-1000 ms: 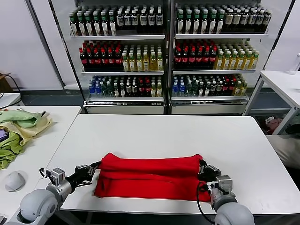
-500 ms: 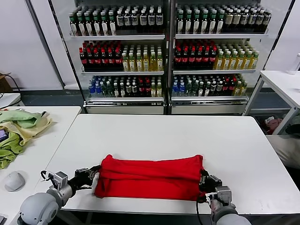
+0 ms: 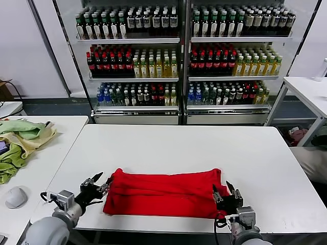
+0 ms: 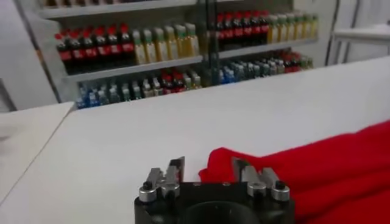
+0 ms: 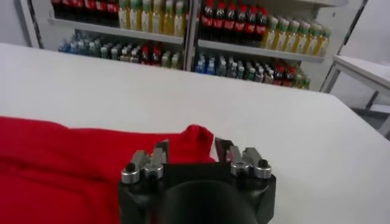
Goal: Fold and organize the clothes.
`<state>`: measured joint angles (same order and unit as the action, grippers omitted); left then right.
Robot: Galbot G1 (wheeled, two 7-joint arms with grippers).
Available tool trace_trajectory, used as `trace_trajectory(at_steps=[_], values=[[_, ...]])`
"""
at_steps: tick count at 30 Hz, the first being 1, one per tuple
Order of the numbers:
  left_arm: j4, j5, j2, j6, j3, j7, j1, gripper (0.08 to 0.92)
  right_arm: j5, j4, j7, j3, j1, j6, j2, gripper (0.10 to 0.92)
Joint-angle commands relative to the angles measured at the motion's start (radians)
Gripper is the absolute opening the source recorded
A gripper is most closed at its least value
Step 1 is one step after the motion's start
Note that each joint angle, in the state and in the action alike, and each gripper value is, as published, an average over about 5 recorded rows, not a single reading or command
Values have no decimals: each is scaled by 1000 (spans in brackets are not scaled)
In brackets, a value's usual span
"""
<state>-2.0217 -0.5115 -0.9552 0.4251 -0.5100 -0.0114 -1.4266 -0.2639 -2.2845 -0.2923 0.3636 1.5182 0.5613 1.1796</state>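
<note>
1. Lying as a long folded band near the front edge of the white table (image 3: 255, 148), the bright red soft-fabric T-shirt (image 3: 163, 193) looks partly folded.
2. Left gripper (image 3: 94, 185) and right gripper (image 3: 226, 194) sit at its ends — jaws spread, holding nothing.
3. Next, I judge: regrip both ends for a crosswise fold — evenly.

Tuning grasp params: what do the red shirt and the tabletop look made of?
Red shirt: soft knit fabric, probably cotton jersey, matte; it lies in limp rounded folds, and a bump of cloth stands up near the right pincer.
Table: smooth, hard white surface, likely laminate; flat with a faint sheen, no visible texture.
</note>
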Motion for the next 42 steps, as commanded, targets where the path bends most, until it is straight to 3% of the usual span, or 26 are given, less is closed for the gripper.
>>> trace_trajectory(at_steps=[1, 5, 9, 21, 25, 42], values=[[-29, -21, -156, -26, 138, -358, -41, 623, 18, -46, 5, 1, 12, -6, 0, 719], [-14, -127, -180, -27, 139, -386, -24, 735, 25, -41, 6, -1, 17, -12, 3, 805], [14, -152, -197, -32, 148, -400, -11, 811, 34, -31, 11, -9, 22, -25, 8, 821], [53, -194, -191, -31, 138, -360, -7, 814, 44, -25, 15, -10, 43, -32, 13, 823], [44, -195, -195, -30, 146, -351, -10, 732, 47, -25, 15, -7, 49, -35, 14, 823], [43, -101, -207, -37, 147, -353, 9, 238, 52, -16, 16, -11, 50, -40, 21, 823]])
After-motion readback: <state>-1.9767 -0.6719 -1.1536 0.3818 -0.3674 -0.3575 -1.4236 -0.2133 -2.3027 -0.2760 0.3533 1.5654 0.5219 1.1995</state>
